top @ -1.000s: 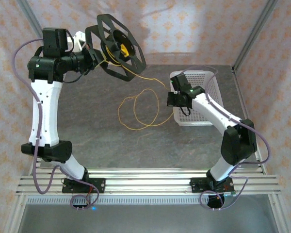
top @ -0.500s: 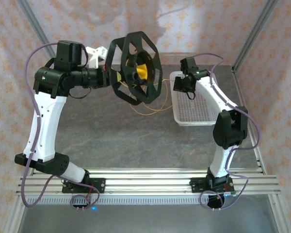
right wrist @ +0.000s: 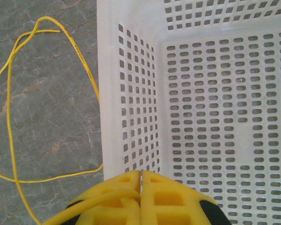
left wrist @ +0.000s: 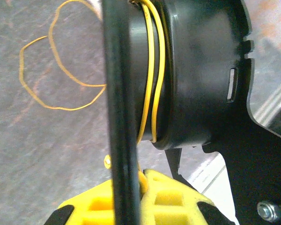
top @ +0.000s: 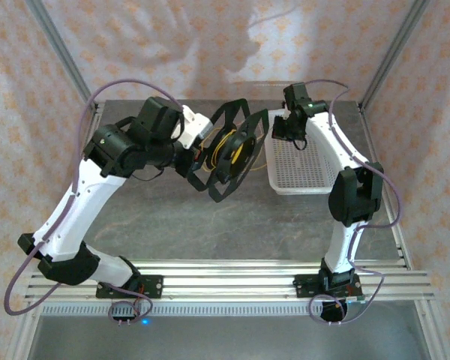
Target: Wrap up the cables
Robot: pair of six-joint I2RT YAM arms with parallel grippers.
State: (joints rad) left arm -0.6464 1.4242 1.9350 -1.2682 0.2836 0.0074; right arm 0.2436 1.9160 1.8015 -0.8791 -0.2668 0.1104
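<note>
The left claw [left wrist: 133, 180] is clamping the black spool [top: 229, 150] by its flange, with the cables [left wrist: 157, 70] making only a couple of turns just ahead of it and loose loops lying beyond, one strand seemingly pinched in the closed right claw [right wrist: 140, 180], leaving most winding undone.

The tabletop [top: 172, 217] is a grey, stone-veined slab, dull under soft, even light. Pale pink cloth [top: 157, 45] with small orange flowers hangs on three sides, creased, with faint shadows across the back. Slim metal posts [top: 60, 52] stand at the far corners. Ribbed aluminium rails [top: 232, 274] run along the near edge.
</note>
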